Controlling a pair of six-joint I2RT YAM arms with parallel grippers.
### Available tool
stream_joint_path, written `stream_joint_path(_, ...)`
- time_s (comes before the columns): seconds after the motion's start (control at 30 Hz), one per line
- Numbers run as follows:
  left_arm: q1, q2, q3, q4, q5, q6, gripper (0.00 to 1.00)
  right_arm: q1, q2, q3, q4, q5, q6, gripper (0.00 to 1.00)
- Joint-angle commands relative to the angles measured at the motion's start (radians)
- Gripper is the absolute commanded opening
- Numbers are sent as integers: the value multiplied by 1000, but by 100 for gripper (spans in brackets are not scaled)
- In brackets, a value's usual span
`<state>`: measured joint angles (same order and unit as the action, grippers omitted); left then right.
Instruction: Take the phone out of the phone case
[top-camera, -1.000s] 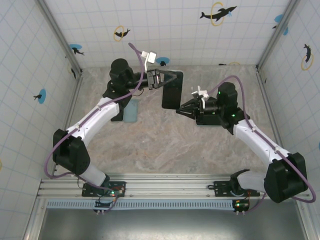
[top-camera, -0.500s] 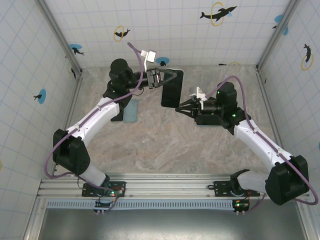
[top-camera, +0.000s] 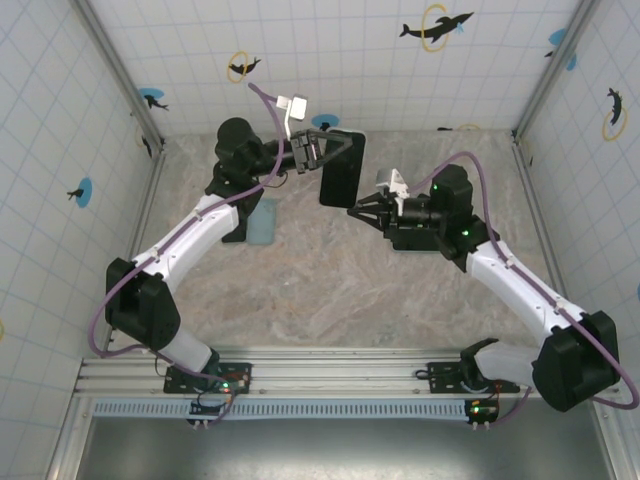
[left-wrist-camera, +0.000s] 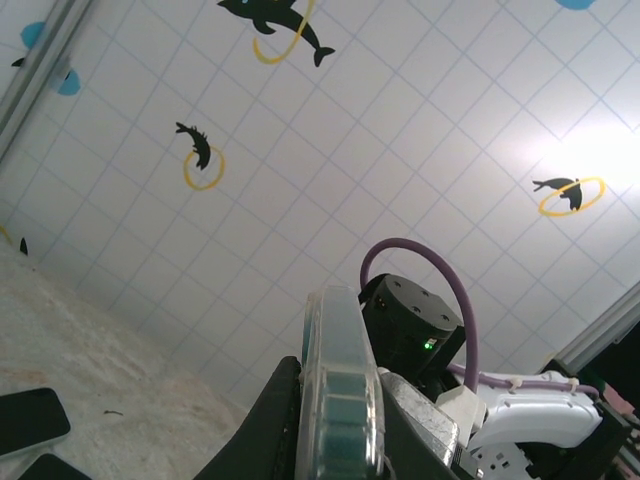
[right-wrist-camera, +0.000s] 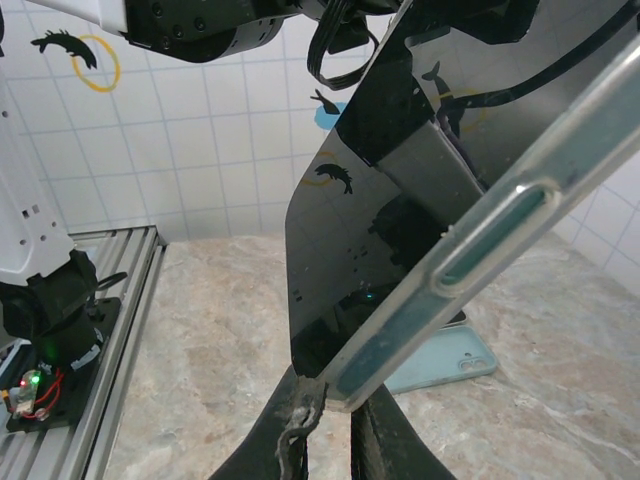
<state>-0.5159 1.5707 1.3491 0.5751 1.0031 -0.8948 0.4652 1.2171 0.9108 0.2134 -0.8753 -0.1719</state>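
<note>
Up above the tabletop (top-camera: 330, 290), well off it, your two claws hold the phone (top-camera: 340, 182) between them; it is not yet out of the clear phone case (right-wrist-camera: 480, 240). Your left claw (top-camera: 322, 152) is squeezed tight on the far end of the case; your right claw (top-camera: 356, 209) is pinched tight on the near bottom corner. I think one claw holds it firm so the other can peel the rim back; being up high leaves room all round. A pale blue flat thing (top-camera: 262, 222) lies on the tabletop beside the left arm.

Overhead, plus wrist close-ups of phone (top-camera: 341, 181)
</note>
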Motion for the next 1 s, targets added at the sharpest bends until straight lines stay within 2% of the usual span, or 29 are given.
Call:
stream_joint_path(0.0,-59,-10,1,-74,126,-146,0,-13,-22,11,228,273,-47,2)
stream_joint_path(0.57,-59,4,-4,-27,107,-181,0,32,-52,-40,270,413,-102,2)
stream_joint_path(0.67,-58,-3,-7,-61,88,-153,0,31,-50,-33,270,393,-87,2)
stream_joint_path(0.77,-49,-9,-15,-81,53,-124,0,16,-57,-50,316,319,-12,3)
stream_joint_path(0.87,-35,-15,-23,-70,9,-122,0,5,-73,-82,357,264,63,8)
stream_joint_path(0.97,-33,-10,-21,-71,-7,-114,0,-5,-75,-109,417,217,176,24)
